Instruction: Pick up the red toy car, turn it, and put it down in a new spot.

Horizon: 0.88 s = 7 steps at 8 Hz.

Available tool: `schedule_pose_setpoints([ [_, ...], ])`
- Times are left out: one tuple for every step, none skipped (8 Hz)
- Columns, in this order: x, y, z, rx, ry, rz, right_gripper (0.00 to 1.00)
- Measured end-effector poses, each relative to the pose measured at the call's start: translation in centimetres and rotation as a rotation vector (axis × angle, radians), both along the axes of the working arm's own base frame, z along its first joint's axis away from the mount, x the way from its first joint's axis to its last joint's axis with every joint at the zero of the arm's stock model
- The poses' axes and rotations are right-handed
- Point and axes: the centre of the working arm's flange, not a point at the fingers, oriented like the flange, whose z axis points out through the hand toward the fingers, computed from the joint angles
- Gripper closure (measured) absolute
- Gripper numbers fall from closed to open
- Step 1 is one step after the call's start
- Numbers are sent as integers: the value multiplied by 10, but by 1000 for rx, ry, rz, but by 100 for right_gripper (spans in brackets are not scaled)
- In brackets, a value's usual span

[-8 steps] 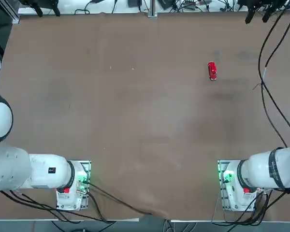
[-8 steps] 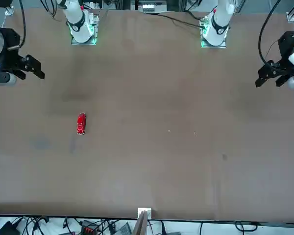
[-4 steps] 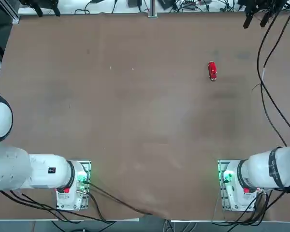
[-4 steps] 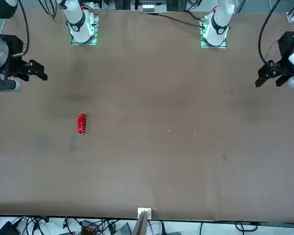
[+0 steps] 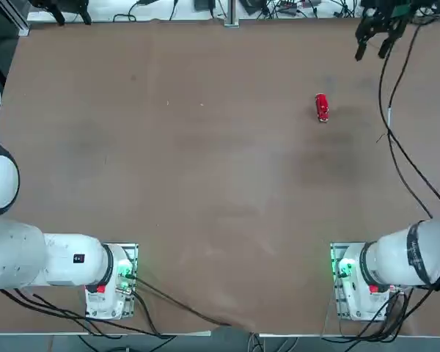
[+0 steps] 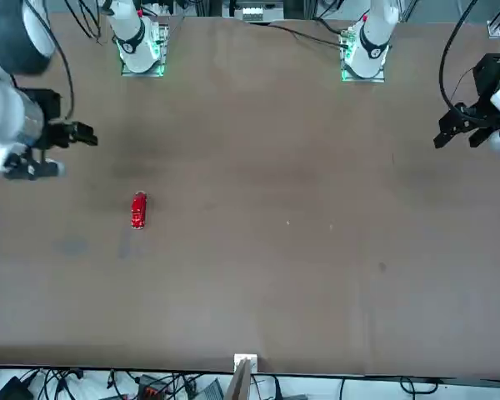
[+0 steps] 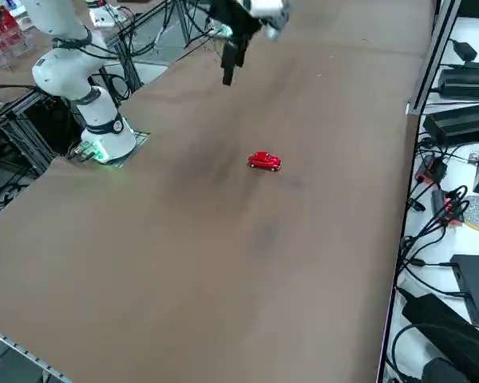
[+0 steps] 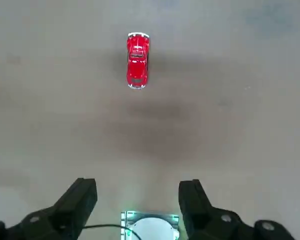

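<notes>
The red toy car [image 5: 322,107] lies alone on the brown table [image 5: 205,183], in the far right part, its length running front to back. It also shows in the front view [image 6: 138,210], the right side view [image 7: 264,161] and the right wrist view [image 8: 137,60]. My right gripper [image 5: 372,50] hangs high over the table's far right corner, beyond the car and to its right. Its black fingers [image 8: 82,195] [image 7: 227,76] stand apart with nothing between them, so it is open [image 8: 138,192]. In the right side view it hovers well above the car.
The two white-and-green arm bases [image 5: 352,282] [image 5: 111,282] stand at the near edge. A black cable [image 5: 400,147] trails over the table's right side. Cables and black boxes [image 7: 455,88] crowd the floor past the far edge.
The right gripper has come down over the far right corner and tilted. The car has stayed where it was.
</notes>
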Motion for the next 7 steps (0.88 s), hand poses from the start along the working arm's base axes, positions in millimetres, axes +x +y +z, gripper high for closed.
schedule_pose_setpoints([
  [13, 6, -31, 2, -15, 6, 0],
  [25, 9, -63, 7, -55, 6, 0],
  [30, 10, -97, 12, -112, 1, 0],
  [30, 9, -130, 13, -178, -23, 0],
  [26, 9, -157, 12, -237, -53, 0],
  [20, 8, -178, 12, -276, -78, 0],
  [12, 7, -195, 14, -304, -89, 0],
])
